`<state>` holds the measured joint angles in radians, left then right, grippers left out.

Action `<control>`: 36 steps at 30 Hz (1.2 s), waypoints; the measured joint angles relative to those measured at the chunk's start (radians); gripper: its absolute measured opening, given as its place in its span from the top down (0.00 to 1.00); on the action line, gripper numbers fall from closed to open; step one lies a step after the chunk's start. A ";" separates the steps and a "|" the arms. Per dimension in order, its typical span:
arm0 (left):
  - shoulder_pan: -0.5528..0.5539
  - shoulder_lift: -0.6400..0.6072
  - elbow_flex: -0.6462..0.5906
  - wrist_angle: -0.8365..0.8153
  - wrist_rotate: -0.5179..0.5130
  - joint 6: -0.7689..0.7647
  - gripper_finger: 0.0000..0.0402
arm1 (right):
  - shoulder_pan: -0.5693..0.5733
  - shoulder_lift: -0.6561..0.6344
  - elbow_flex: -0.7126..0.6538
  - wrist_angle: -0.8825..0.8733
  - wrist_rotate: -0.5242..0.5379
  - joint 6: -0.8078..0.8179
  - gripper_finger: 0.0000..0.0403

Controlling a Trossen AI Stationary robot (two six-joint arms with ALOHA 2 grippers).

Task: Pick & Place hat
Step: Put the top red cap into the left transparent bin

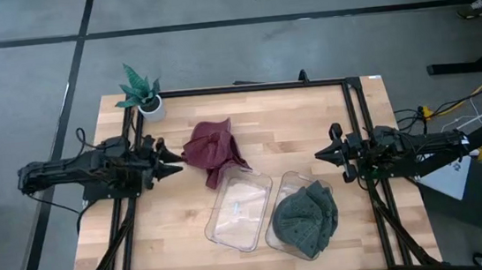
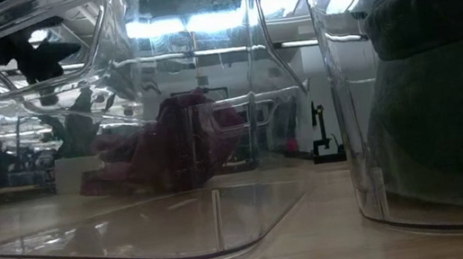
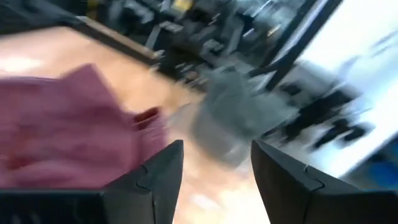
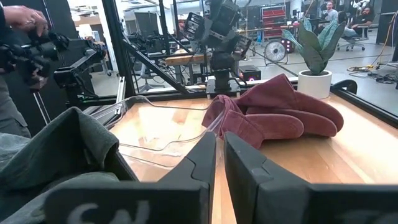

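Observation:
A crumpled maroon hat (image 1: 214, 151) lies on the wooden table, left of centre; the low view shows it through a clear bin (image 2: 175, 146). My left gripper (image 1: 175, 162) stands open and level just left of the hat, with nothing between its fingers; its wrist view shows the hat (image 3: 68, 124) close ahead. My right gripper (image 1: 318, 155) is shut and level near the table's right side, pointing toward the hat (image 4: 280, 112). A dark green hat (image 1: 304, 217) sits in the right one of two clear bins.
An empty clear bin (image 1: 239, 210) lies just in front of the maroon hat, next to the bin (image 1: 282, 237) with the green hat. A potted plant (image 1: 141, 91) stands at the far left corner. A person's hand (image 4: 22, 18) shows beyond the table.

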<state>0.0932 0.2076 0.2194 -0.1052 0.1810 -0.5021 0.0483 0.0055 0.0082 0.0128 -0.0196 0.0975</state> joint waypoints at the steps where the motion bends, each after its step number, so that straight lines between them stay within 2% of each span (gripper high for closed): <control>1: -0.012 0.015 0.034 -0.058 -0.042 0.046 0.54 | 0.000 0.000 0.000 0.000 0.000 0.000 0.92; 6: -0.101 0.137 0.198 -0.258 -0.259 0.260 0.54 | 0.000 0.000 0.000 0.000 0.000 0.000 0.92; 9: -0.168 0.227 0.249 -0.287 -0.332 0.337 0.54 | 0.000 0.000 0.000 0.000 0.000 0.000 0.92; 15: -0.307 0.385 0.281 -0.288 -0.421 0.470 0.54 | 0.000 0.000 0.000 0.000 0.000 0.000 0.92; 22: -0.410 0.541 0.283 -0.288 -0.637 0.579 0.54 | 0.000 0.000 0.000 0.000 0.000 0.000 0.92; 30: -0.436 0.739 0.283 -0.248 -0.675 0.646 0.54 | 0.000 0.000 0.000 0.000 0.000 0.000 0.92; 36: -0.439 0.866 0.283 -0.147 -0.743 0.655 0.54 | 0.000 0.000 0.000 0.000 0.000 0.000 0.92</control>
<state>-0.3461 1.0740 0.5026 -0.2518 -0.5621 0.1532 0.0483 0.0055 0.0086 0.0124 -0.0196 0.0971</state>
